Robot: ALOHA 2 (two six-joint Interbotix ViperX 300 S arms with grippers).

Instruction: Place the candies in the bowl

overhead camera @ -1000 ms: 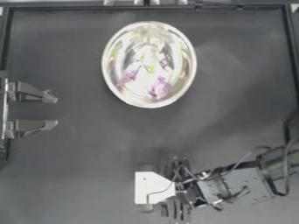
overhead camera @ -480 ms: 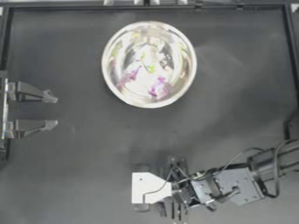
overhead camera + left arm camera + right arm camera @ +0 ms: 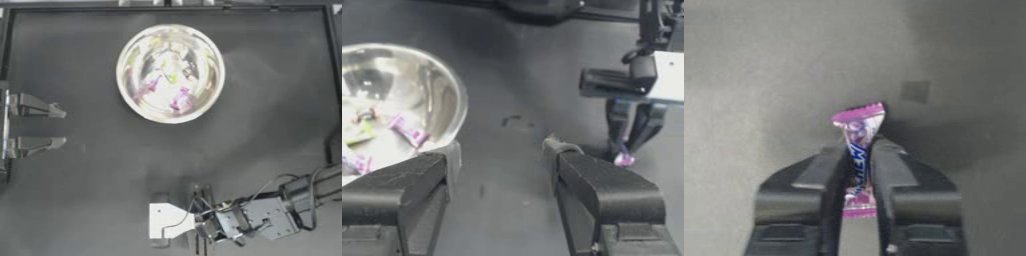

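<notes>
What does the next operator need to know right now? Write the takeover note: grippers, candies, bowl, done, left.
Right gripper: shut on a pink-purple twist-wrapped candy, at the table's near edge, about centred, far from the bowl.
Left gripper: open, parked at the left edge, holding nothing.
Large shiny silver metal bowl: toward the table's far side, centred. Several candies lie inside, pink-purple and yellow-green among them; reflections blur the exact count.
Done: those candies are in.
Left: carry the gripped candy over the bowl and release. No other loose candies visible on the table.
</notes>
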